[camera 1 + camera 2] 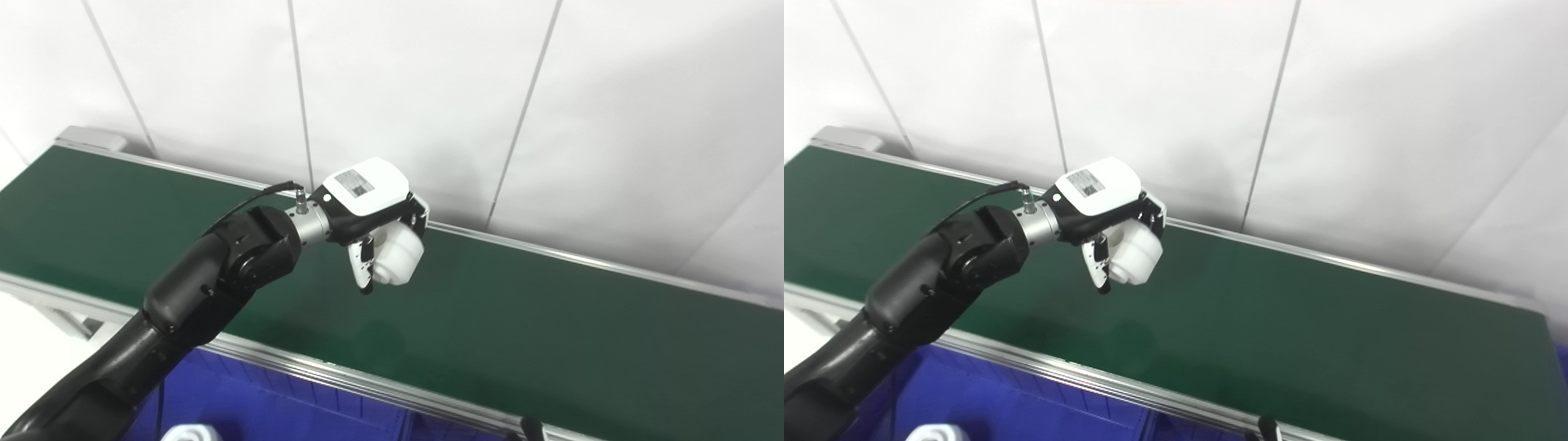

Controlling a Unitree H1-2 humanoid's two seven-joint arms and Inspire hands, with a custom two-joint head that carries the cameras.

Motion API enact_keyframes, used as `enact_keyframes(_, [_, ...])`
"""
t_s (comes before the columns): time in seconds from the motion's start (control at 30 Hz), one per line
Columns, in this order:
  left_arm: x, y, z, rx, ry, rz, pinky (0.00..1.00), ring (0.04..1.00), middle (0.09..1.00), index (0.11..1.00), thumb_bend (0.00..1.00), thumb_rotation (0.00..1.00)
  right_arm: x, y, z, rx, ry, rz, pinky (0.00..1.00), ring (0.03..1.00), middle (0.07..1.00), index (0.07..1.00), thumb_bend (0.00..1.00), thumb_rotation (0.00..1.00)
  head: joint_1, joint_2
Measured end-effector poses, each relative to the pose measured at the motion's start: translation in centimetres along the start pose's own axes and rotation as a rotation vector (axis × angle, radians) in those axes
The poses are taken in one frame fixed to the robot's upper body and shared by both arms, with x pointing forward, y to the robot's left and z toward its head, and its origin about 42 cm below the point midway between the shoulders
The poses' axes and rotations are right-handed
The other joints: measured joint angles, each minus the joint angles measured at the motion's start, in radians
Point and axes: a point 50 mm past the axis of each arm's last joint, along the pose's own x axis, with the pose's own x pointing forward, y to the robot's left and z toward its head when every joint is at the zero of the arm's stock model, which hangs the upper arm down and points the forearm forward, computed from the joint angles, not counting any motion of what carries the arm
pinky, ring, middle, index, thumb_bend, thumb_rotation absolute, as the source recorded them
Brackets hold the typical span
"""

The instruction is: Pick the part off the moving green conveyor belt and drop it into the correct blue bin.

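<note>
My left hand is shut on a white round stepped part and holds it above the green conveyor belt, clear of the surface. The same hand and part show in the right eye view. The arm reaches in from the bottom left over the belt's near rail. A blue bin lies below the belt's near edge, under the arm. My right hand is out of view, apart from a small dark tip at the bottom edge.
A white object lies in the blue bin at the bottom edge. A silver rail runs along the belt's near side. A white panelled wall stands right behind the belt.
</note>
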Motion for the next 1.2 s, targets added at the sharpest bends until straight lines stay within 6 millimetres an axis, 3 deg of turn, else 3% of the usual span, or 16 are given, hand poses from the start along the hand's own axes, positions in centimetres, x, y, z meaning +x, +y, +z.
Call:
enact_keyframes(0.13, [-2.2,0.4,0.1,0.011,0.013,-0.045,0.34,0.323,0.403,0.495,0.52,0.00,0.2,0.2,0.5,0.012,0.011,0.008,1.00,0.994,1.000,1.000,0.77,1.00,0.000,0.022])
enact_keyframes(0.23, [-4.3,0.2,0.4,0.019,0.019,-0.076,0.33,0.310,0.466,0.484,0.53,0.00,0.3,0.3,0.9,0.013,-0.001,0.010,1.00,0.983,1.000,1.000,0.77,1.00,-0.008,0.025])
enact_keyframes(0.3, [-5.4,-0.2,0.8,0.018,0.025,-0.110,0.37,0.350,0.447,0.498,0.52,0.00,0.3,0.4,0.9,0.014,-0.002,0.012,0.98,0.973,1.000,1.000,0.77,1.00,-0.012,0.026])
enact_keyframes(0.47, [-8.6,-3.2,2.0,-0.069,0.054,-0.202,0.37,0.356,0.412,0.499,0.52,0.00,-0.1,0.6,1.1,0.017,0.008,0.015,0.96,0.960,1.000,1.000,0.77,1.00,-0.037,0.045])
enact_keyframes(0.6, [-10.7,-6.6,3.4,-0.132,0.055,-0.300,0.44,0.418,0.482,0.481,0.52,0.00,-0.6,0.6,1.0,0.015,0.024,0.014,0.96,0.952,1.000,1.000,0.75,1.00,-0.043,0.045])
enact_keyframes(0.83, [-11.5,-11.5,4.2,-0.134,0.018,-0.444,0.47,0.444,0.488,0.482,0.52,0.00,-0.5,1.0,1.3,0.020,0.027,0.028,0.95,0.945,1.000,1.000,0.76,0.96,-0.072,0.039])
enact_keyframes(1.03, [-12.1,-13.5,4.5,-0.127,0.022,-0.488,0.53,0.498,0.517,0.464,0.52,0.00,-0.4,1.2,1.3,0.025,0.028,0.030,0.94,0.937,1.000,1.000,0.76,0.95,-0.078,0.040])
enact_keyframes(1.2, [-12.2,-15.0,4.8,-0.037,0.016,-0.478,0.48,0.487,0.483,0.493,0.53,0.00,-0.4,1.2,1.3,0.025,0.028,0.028,0.94,0.937,1.000,1.000,0.75,0.95,-0.083,0.039])
